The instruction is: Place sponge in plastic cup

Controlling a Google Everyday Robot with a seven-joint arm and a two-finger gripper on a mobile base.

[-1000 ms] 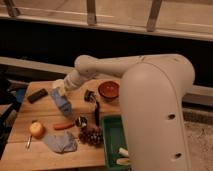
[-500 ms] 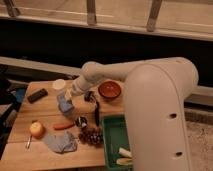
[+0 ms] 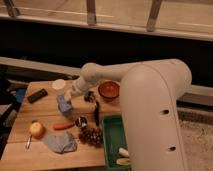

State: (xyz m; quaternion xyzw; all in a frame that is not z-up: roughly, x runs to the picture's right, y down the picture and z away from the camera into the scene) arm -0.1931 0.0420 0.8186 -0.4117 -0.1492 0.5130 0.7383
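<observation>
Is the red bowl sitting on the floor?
No, the red bowl sits on the wooden table, right of the robot's hand, which is above the table.

The blue gripper (image 3: 68, 95) is hovering at ten o'clock over the table. A red-brown bowl (image 3: 108, 90) is showing at twelve, a green bin (image 3: 112, 142) at five.
</observation>
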